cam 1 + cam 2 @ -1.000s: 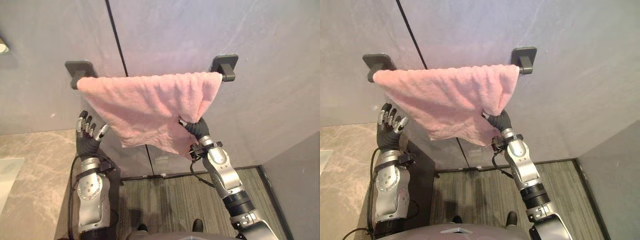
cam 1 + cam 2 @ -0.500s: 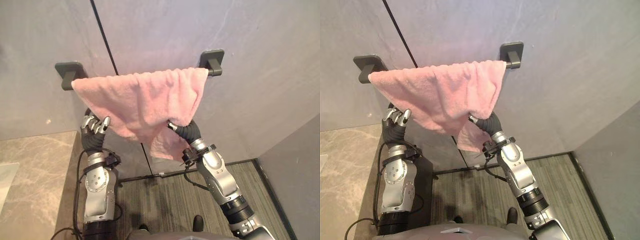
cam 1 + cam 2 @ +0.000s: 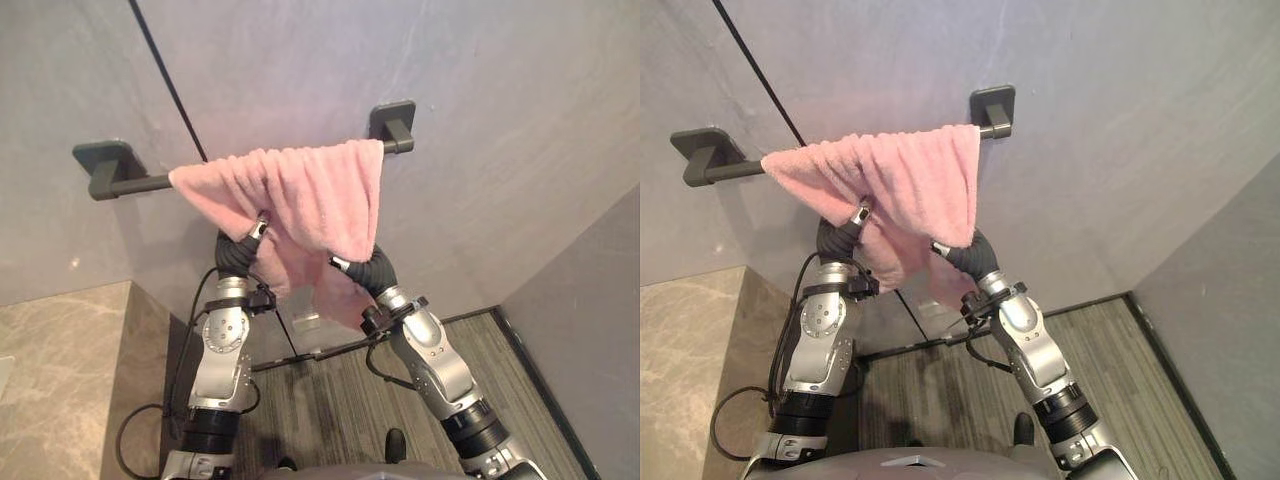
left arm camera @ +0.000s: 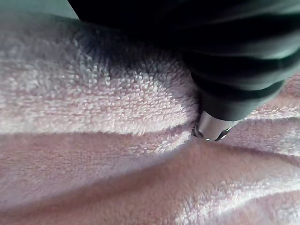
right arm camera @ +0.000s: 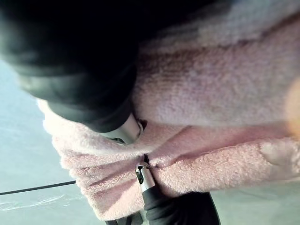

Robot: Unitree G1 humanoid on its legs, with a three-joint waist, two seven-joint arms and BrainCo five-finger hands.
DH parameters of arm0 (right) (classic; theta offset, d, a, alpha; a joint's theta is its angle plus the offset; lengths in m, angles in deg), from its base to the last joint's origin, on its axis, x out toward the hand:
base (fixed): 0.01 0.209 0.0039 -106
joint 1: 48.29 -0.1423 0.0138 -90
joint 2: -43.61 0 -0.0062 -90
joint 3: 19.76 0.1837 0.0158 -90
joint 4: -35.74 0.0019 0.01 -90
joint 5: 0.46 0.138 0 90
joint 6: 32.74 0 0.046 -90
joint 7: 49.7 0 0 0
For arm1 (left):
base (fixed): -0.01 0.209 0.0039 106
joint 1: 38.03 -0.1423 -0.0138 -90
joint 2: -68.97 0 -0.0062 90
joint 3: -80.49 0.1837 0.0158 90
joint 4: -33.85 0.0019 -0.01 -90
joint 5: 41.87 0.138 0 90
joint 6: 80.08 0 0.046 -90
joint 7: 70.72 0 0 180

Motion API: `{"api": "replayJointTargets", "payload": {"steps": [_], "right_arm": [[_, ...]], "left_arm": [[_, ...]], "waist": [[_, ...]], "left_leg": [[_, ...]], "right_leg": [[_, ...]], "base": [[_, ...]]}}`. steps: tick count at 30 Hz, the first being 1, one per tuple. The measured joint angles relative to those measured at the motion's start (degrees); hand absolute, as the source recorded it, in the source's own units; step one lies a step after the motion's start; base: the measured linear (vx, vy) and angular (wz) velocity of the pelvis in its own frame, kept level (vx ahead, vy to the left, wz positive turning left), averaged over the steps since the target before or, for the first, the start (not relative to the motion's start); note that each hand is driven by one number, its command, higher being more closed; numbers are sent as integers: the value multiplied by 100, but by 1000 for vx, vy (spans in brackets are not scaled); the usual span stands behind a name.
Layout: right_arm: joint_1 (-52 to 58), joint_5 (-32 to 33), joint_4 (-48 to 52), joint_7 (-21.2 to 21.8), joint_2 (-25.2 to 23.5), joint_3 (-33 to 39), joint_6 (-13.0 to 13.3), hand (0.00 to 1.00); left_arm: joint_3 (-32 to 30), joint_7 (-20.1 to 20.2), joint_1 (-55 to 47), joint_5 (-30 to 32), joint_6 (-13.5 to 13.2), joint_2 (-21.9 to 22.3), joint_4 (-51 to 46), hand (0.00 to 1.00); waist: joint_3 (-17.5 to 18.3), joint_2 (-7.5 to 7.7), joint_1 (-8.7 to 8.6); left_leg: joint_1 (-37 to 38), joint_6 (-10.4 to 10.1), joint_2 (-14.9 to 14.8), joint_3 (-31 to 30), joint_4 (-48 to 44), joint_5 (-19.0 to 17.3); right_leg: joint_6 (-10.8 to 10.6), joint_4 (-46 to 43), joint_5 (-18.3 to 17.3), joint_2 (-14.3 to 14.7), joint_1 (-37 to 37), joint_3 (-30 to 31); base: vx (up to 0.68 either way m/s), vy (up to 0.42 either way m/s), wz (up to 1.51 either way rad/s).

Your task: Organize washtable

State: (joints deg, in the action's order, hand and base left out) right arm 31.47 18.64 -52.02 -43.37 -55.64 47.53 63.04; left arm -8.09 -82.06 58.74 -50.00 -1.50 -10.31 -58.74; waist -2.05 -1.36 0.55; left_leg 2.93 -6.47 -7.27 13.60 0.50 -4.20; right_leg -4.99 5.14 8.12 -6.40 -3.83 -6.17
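right hand point(image 3: 360, 270) of mine pinches a lower fold of the fluffy pink terry towel point(image 3: 300, 185), which hangs bunched toward the right end of the dark grey metal bar point(image 3: 130, 184) on the grey wall point(image 3: 470, 70), while my left hand point(image 3: 242, 254) is sunk into the cloth from below and i cannot tell its grip.
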Motion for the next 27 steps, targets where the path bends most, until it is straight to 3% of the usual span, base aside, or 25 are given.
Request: {"api": "replayJointTargets", "payload": {"steps": [11, 15, 27], "right_arm": [[252, -130, -50, 29, -90, 356, 26, 100], [57, -786, -374, 14, -129, 863, 27, 100], [-265, -902, -759, -181, -280, 1416, 12, 100]], "left_arm": [[-589, 95, -492, 298, -69, 36, -55, 100], [-598, 309, -523, 475, -57, 112, -144, 100], [-602, 536, -435, 517, -5, 327, -148, 100]], "waist": [[173, -17, 8], [172, -18, 27], [100, -37, 17]], "left_leg": [[19, 22, 3, -53, 104, 49], [44, 9, 12, -104, 250, 176], [52, 3, 22, -232, 326, 244]], "right_leg": [[-2, 1, -6, -3, 69, -84], [-2, 1, -8, 3, 54, -119], [-16, 0, -33, -7, 89, -218]], "base": [[-22, -2, 3], [-18, -6, 5], [1, -1, 4]]}}
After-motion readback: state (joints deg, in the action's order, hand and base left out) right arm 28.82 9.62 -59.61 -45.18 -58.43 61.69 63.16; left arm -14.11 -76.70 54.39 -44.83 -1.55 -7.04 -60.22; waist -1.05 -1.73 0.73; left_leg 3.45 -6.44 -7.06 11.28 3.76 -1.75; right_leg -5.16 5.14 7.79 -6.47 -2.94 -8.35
